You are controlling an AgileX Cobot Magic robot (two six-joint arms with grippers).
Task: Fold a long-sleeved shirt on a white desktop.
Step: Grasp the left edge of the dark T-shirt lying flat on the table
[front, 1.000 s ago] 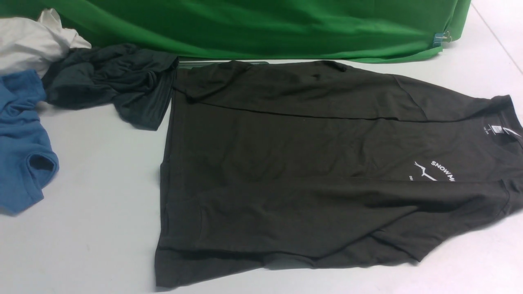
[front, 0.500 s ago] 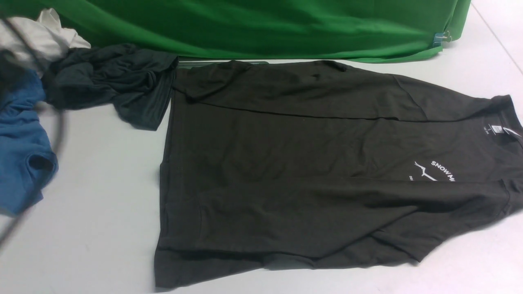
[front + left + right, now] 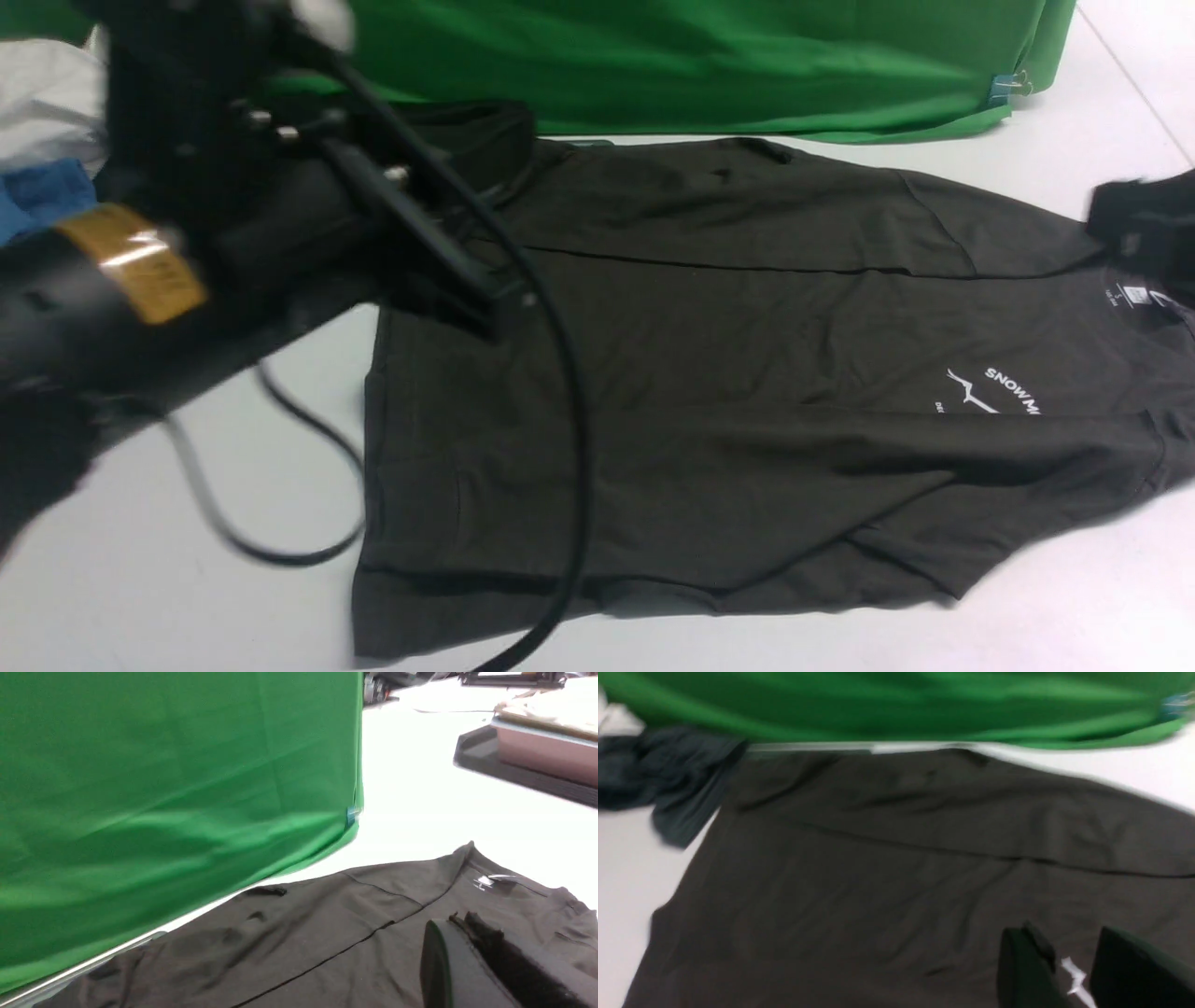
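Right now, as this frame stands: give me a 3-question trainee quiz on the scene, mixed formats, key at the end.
1. True or false: the long-sleeved shirt lies with its collar toward the robot's right.
2. Pick one. The right gripper is: A) shut on a sleeve; B) open, holding nothing; C) out of every view.
3. Short answer: which arm reaches over the hem end of the shirt, above the white desktop?
Key: 1 true; 2 B; 3 the left arm.
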